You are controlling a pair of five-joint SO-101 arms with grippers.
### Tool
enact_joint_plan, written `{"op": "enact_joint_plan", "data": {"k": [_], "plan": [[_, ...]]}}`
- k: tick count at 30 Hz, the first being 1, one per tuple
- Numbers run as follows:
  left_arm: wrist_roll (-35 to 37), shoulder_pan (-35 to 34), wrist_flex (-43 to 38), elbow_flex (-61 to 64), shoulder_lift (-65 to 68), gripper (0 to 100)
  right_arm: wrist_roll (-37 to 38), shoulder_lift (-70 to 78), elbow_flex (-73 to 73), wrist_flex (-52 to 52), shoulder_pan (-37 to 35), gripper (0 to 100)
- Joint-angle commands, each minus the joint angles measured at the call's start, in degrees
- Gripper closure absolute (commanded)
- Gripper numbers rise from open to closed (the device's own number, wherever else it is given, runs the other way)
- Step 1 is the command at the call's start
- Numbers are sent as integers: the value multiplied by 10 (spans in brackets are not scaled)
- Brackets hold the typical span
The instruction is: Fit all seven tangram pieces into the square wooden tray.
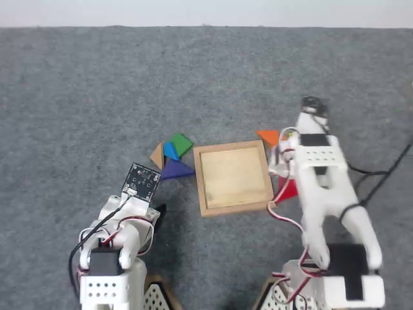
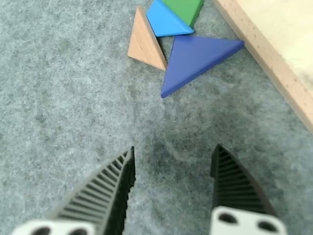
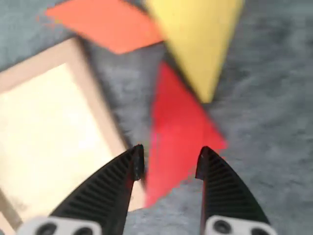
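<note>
1. High view: the grey felt table [image 1: 97,97] carries everything. The square wooden tray [image 1: 199,184] lies near its middle, towards the edge where the arms stand. All seven pieces lie outside the tray on the felt.
2. The right gripper [image 3: 168,164] hangs over the felt beside the tray's right rim. Its fingers are apart and straddle the narrow end of the red triangle [image 3: 178,132]. They hold nothing, and I cannot tell whether they touch it.
   - Risk: the finger nearer the tray sits almost over the rim. Lowered as it is, it would likely land on the wood or wedge against it and shove the tray.
   - Risk: the piece is thin and flat on soft felt, so the fingers may skid over it or tip it up rather than grip it.
3. The left gripper [image 2: 171,161] is over bare felt left of the tray. Its fingers are wide apart, holding and touching nothing.
4. The purple triangle [image 2: 195,56] lies ahead of the left gripper, one tip close to the tray's left rim.
5. The yellow triangle [image 3: 200,34] lies beyond the red one, and its point seems to meet the red one. Lifting the red piece could drag it.
6. The orange piece [image 3: 107,22] lies by the tray's far right corner.
7. The green piece [image 2: 185,9], blue triangle [image 2: 165,22] and wood-coloured triangle [image 2: 144,44] are packed together just beyond the purple one. A grasp there could scatter its neighbours.
</note>
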Motion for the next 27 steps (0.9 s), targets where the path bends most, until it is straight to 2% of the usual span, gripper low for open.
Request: {"op": "enact_joint_plan", "data": {"k": [1,5,10,16,20,27], "plan": [[4,2,5,-3,-12,755,38,-58,-5,14,54,821],[4,2,5,-3,-12,755,69,-73,8,-1,108,821],[4,2,5,-3,-12,755,117,-33,17,-28,111,821],[4,2,5,-3,-12,755,120,31,15,-83,112,821],[4,2,5,-3,-12,755,127,72,14,-96,91,822],[4,2,5,-3,-12,755,141,86,18,-96,13,822]]}}
